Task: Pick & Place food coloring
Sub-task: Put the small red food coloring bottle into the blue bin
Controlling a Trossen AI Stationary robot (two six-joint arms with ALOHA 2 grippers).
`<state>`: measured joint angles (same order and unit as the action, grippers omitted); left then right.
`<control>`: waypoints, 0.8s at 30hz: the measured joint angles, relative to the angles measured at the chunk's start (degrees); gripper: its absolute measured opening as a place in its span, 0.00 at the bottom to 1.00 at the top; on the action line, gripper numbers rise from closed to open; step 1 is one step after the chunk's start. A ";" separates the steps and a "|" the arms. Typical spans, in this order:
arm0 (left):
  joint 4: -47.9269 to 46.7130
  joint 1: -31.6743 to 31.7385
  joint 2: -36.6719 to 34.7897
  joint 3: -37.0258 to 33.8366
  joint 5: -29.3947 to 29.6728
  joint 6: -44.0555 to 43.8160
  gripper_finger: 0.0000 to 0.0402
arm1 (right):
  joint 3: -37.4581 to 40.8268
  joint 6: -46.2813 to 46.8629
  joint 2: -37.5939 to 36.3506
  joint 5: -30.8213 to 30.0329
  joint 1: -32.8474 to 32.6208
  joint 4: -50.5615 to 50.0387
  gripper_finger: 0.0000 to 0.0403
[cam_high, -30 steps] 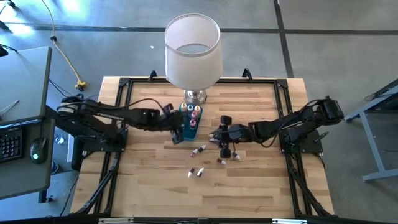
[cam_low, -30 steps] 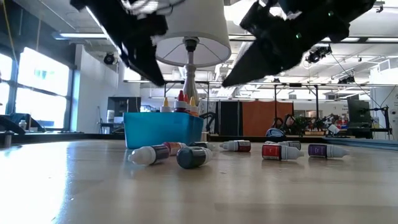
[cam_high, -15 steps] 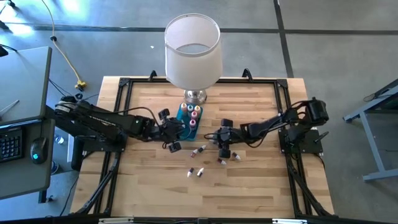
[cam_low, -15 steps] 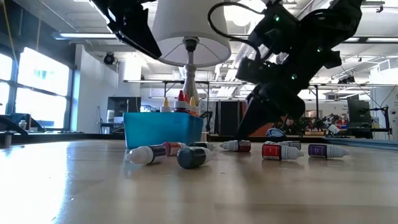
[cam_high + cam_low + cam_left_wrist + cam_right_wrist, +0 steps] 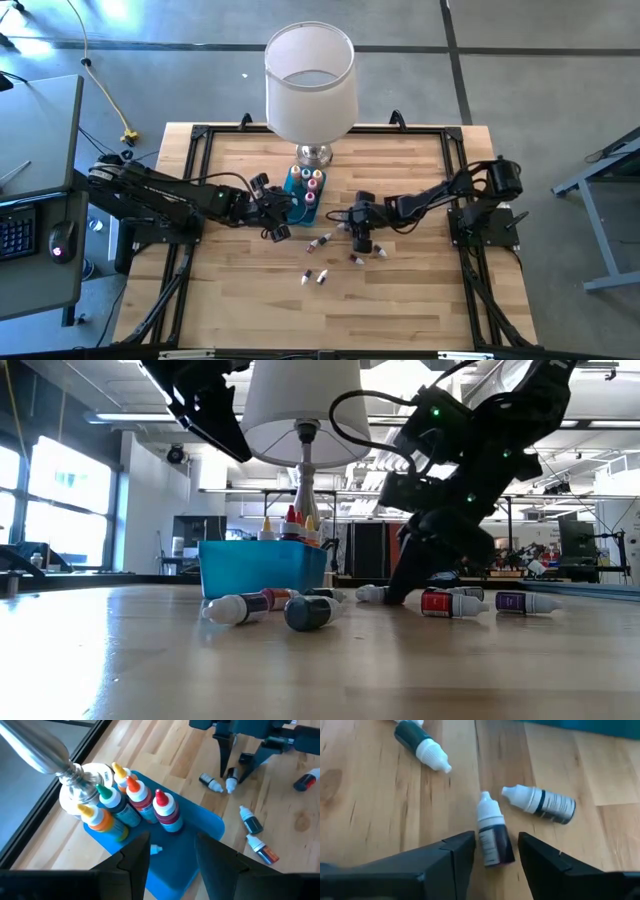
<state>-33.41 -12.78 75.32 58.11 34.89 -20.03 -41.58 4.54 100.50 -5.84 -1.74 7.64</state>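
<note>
Here the right hand [image 5: 487, 852] straddles, fingers parted, a dark white-capped bottle [image 5: 492, 837] (lying flat); left hand [image 5: 170, 852] released.

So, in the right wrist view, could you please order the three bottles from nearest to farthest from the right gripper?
1. Dark bottle lying between the open fingers of the right gripper.
2. Striped-label bottle, just beyond, to one side.
3. Dark-green bottle, farthest, opposite side.

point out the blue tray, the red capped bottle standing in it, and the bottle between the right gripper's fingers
blue tray [image 5: 197, 827]: left wrist view, bare floor of the tray.
red capped bottle [image 5: 166, 811]: left wrist view, on its body below the cap.
bottle between the right gripper's fingers [image 5: 492, 838]: right wrist view, on its dark label.
</note>
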 joint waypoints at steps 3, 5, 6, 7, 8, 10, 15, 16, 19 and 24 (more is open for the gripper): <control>0.02 0.00 0.01 0.00 0.70 0.00 0.37 | -0.09 0.00 0.51 -0.40 -0.02 0.25 0.33; 0.02 0.00 0.01 0.00 0.68 0.00 0.37 | -0.07 -0.01 0.16 0.15 -0.02 0.40 0.29; 0.02 0.00 0.01 0.00 0.68 0.00 0.37 | -0.08 -0.24 -0.07 0.46 -0.02 0.38 0.27; 0.01 0.00 0.01 0.00 0.68 0.00 0.37 | -0.12 -0.51 -0.44 0.79 -0.05 0.23 0.24; -0.03 0.00 0.01 0.00 0.68 0.00 0.37 | -0.30 -0.74 -0.76 0.97 -0.17 -0.11 0.21; -0.25 0.00 0.01 0.00 0.68 0.00 0.37 | -1.04 -1.27 -1.48 1.30 -0.27 -0.57 0.16; -0.98 0.00 0.01 0.00 2.32 0.09 0.37 | -7.64 -2.70 -2.37 -1.72 -1.59 0.19 0.14; -1.17 0.00 0.01 0.00 3.42 0.13 0.37 | -9.37 -3.96 -2.23 -2.49 -1.97 0.03 0.14; -1.26 0.00 0.03 0.00 6.14 0.21 0.37 | -15.58 -8.25 -1.15 -4.59 -3.01 0.37 0.16; -1.50 0.01 -0.21 -0.02 8.16 0.20 0.37 | -26.03 -4.37 3.75 -8.76 -3.25 -6.32 0.17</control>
<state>-34.91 -12.76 75.11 58.08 43.05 -19.84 -67.61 0.17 104.25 -14.60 -4.99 1.31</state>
